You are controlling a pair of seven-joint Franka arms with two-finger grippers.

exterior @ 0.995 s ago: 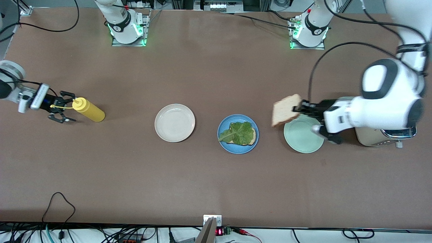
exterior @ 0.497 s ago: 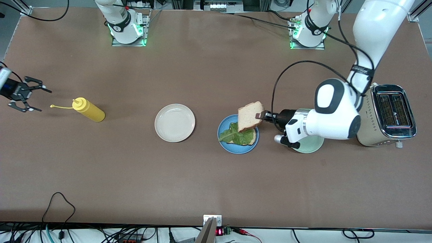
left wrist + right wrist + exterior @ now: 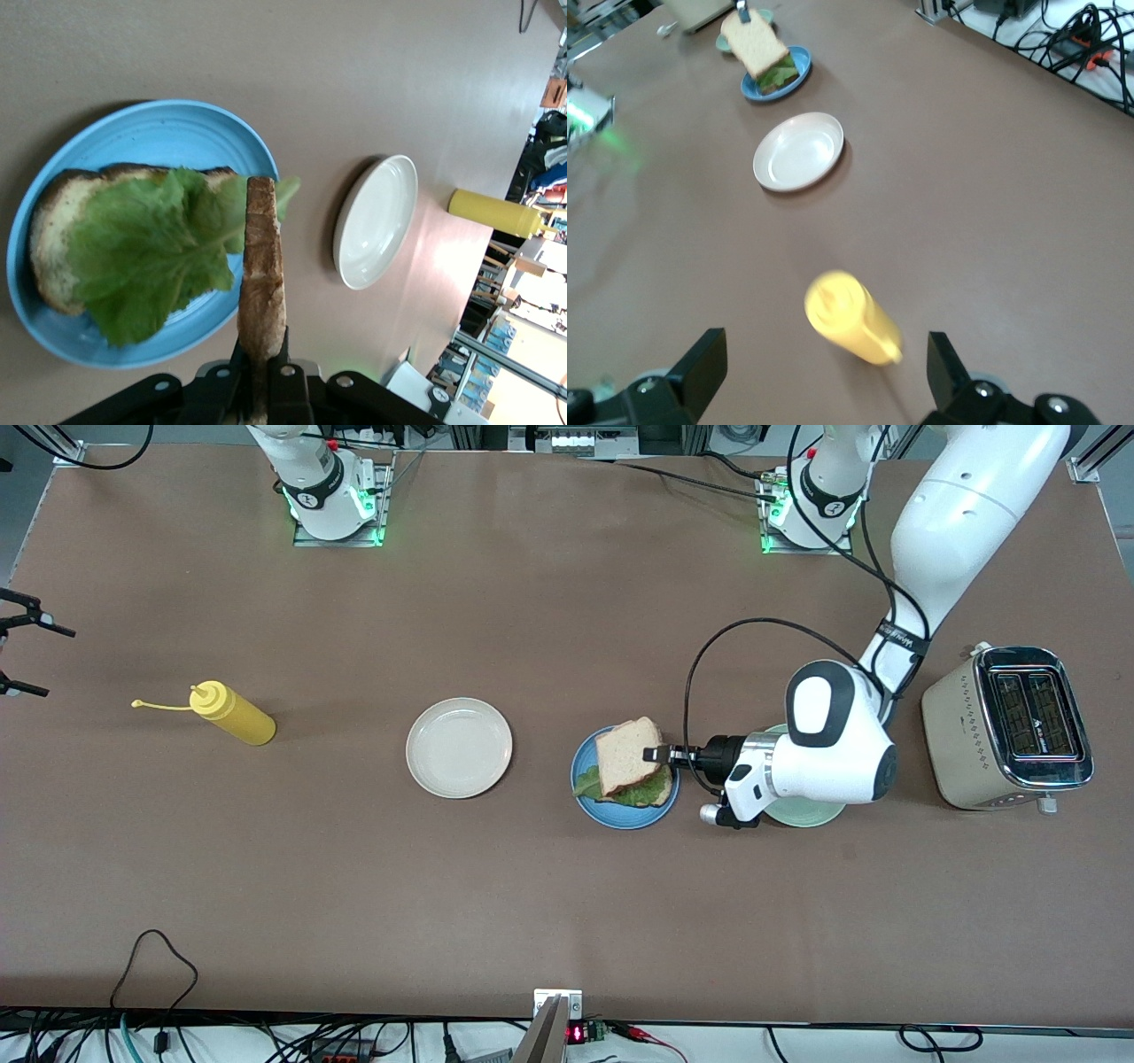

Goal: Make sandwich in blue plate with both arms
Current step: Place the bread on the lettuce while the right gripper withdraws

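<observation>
Right of centre in the frame, the left hand (image 3: 660,754) pinches a bread slice (image 3: 627,756) over the blue plate (image 3: 620,812), where lettuce (image 3: 151,252) covers another slice (image 3: 53,239) on the desk (image 3: 532,886). At the frame's left edge, the right hand (image 3: 16,654) hangs spread.

My left gripper (image 3: 657,754) reached out level with jaws clamped shut; my right gripper (image 3: 19,654) hung with jaws spread wide.
</observation>
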